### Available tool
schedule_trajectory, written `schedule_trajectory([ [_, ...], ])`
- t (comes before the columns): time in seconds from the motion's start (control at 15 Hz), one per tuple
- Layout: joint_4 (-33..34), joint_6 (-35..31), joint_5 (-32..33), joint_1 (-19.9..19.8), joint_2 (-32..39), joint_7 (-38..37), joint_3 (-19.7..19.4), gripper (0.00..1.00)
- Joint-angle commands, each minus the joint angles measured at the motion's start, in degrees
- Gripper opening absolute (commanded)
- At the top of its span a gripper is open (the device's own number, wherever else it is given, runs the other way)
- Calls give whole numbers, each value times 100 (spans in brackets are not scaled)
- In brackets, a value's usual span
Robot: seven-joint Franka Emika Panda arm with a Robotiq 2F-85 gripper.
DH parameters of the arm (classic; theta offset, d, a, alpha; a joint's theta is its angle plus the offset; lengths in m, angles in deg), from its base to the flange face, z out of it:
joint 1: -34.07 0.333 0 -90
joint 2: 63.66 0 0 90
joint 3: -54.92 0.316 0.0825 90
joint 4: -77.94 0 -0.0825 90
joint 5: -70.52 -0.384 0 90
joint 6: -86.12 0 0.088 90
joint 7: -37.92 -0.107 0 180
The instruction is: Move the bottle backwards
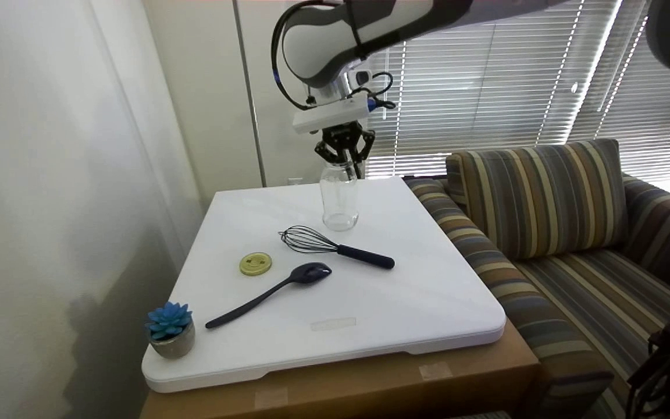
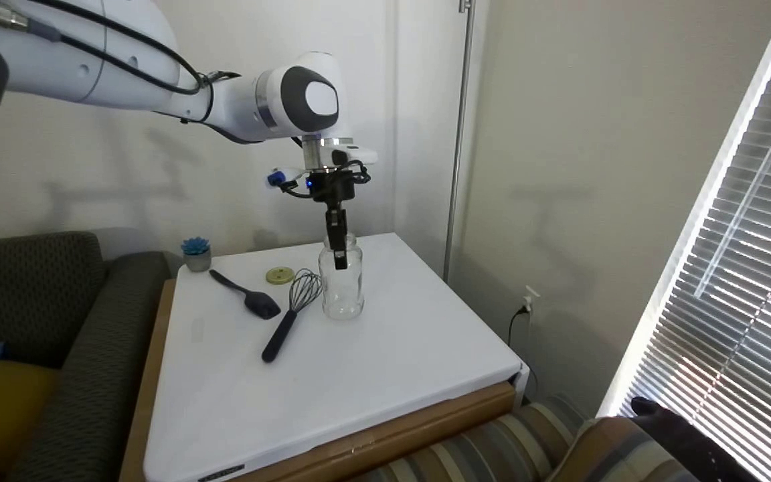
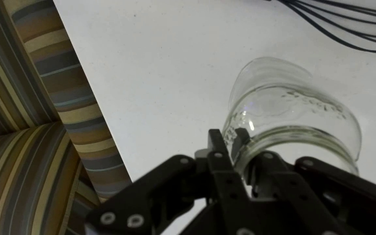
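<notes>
The bottle is a clear, empty glass jar with an open mouth; it shows in both exterior views [image 1: 338,201] [image 2: 343,294] and the wrist view [image 3: 292,107]. It stands about upright on the white table [image 1: 416,308], just beyond the whisk's head. My gripper, pointing down, is at its rim in both exterior views [image 1: 353,172] [image 2: 339,260]. In the wrist view the gripper [image 3: 228,131] has one black finger outside the jar and the other inside, seen through the glass. The fingers are close together with the jar's wall between them. Contact on both sides is hard to see.
A black whisk [image 1: 335,247] lies close to the bottle; its wires show in the wrist view [image 3: 344,29]. A black spoon [image 1: 306,273], a yellow-green disc [image 1: 255,263] and a potted blue succulent [image 1: 171,334] stand farther off. A striped sofa [image 1: 474,256] borders the table; walls stand beside it.
</notes>
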Motion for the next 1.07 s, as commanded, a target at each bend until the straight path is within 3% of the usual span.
schedule_trajectory([
  [0.0,-126,16,-42,-56,-50,-37,16,4],
  [1.0,-185,-509,-519,-253,77,-1190,85,4],
])
